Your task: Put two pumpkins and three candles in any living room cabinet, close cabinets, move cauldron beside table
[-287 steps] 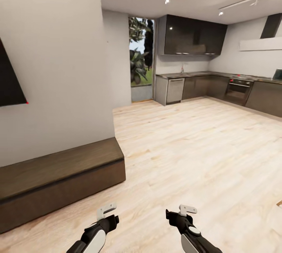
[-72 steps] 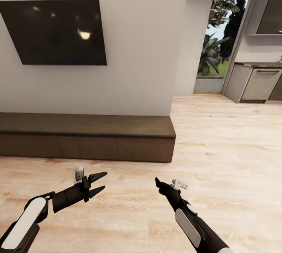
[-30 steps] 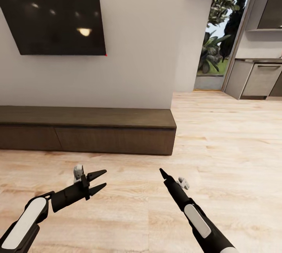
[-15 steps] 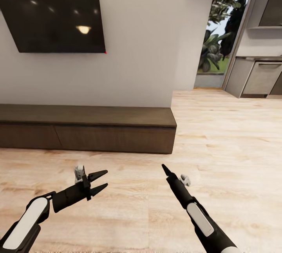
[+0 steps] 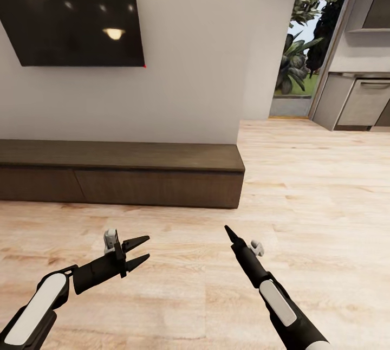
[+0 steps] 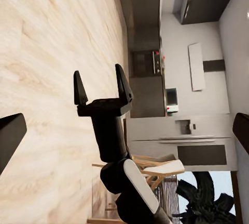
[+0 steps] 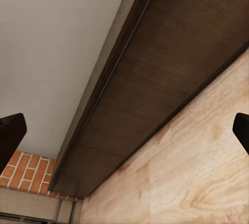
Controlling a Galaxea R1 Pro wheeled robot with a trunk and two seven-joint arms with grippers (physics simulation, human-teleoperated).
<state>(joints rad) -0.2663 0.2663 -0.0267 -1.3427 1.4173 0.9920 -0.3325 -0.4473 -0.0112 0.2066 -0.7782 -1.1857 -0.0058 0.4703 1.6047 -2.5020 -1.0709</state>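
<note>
The cabinet [image 5: 119, 176], a long low dark-brown unit, stands shut against the white wall ahead of me. Its front and top also run across the right wrist view [image 7: 155, 94]. My left gripper [image 5: 137, 252] hangs open over the wood floor, short of the cabinet, with nothing between its fingers. My right gripper [image 5: 228, 231] points edge-on toward the cabinet's right end. From the left wrist camera the right gripper [image 6: 99, 86] shows two spread, empty fingers. The pumpkins, candles, cauldron and table are out of view.
A dark TV [image 5: 73, 11] hangs on the wall above the cabinet. Right of the wall's corner are a tall window with plants [image 5: 303, 41] and grey kitchen units [image 5: 360, 103]. Pale wood floor [image 5: 314, 187] stretches to the right. Wooden chairs [image 6: 155, 164] appear in the left wrist view.
The camera has turned left to face the cabinet and crept slightly closer. Over the last second both arms have stayed almost still. Earlier, the right gripper rolled edge-on.
</note>
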